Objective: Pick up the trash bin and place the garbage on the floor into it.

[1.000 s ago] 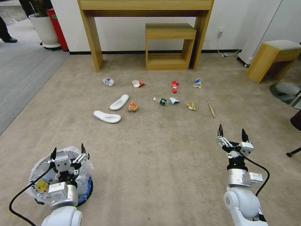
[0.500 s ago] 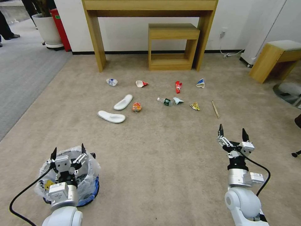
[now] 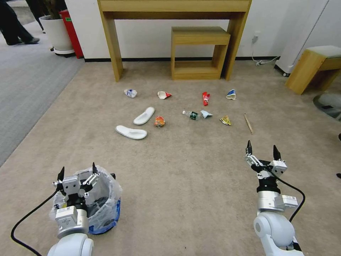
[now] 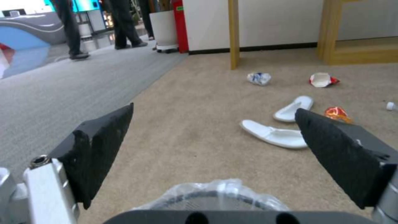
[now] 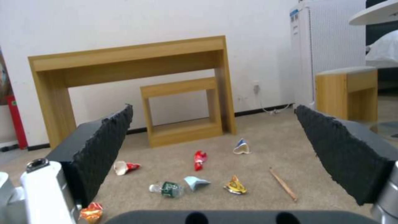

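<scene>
Above the small round trash bin lined with crinkly translucent white plastic (image 3: 103, 202), the left gripper (image 3: 77, 170) hangs wide open, empty. The right gripper (image 3: 262, 150) likewise gapes, empty. Risk: the slack liner may slip from the jaws. Scattered garbage (image 3: 160, 121) lies well ahead on the beige short-pile carpet (image 3: 184, 170), before a wooden desk (image 3: 174, 7).
</scene>
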`<state>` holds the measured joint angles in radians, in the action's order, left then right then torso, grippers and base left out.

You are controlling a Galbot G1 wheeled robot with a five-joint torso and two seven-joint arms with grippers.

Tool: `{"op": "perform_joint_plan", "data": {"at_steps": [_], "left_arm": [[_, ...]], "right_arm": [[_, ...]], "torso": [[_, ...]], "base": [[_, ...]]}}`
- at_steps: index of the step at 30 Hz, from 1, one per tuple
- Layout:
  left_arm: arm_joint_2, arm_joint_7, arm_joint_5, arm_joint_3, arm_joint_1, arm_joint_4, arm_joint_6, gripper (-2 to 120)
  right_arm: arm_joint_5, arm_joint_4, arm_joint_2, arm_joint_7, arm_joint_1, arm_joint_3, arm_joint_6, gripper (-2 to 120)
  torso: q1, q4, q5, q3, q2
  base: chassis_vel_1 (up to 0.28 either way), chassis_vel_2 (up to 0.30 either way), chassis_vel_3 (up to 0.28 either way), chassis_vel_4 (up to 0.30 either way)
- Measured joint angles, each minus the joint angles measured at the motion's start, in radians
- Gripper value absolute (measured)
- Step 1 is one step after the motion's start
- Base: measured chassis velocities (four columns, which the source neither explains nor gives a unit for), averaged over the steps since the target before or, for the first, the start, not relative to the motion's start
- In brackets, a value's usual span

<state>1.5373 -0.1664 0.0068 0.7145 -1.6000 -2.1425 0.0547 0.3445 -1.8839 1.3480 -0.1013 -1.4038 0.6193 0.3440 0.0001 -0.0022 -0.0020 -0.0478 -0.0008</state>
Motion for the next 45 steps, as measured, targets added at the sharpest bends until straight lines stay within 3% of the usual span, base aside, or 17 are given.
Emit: {"op": "perform_joint_plan", "data": {"at_steps": [45], "left_arm": [[-0.009,-0.002,-0.010,0.005,0.004,0.003,0.010,100]], "right_arm": [[-0.040,0.014,0.026,0.005,0.005,-0.009,0.005,100]], "torso": [[0.000,0.0001,0.0000,0.000,0.000]], "base": [[0.061,0.062,-0.060,-0.064]]}}
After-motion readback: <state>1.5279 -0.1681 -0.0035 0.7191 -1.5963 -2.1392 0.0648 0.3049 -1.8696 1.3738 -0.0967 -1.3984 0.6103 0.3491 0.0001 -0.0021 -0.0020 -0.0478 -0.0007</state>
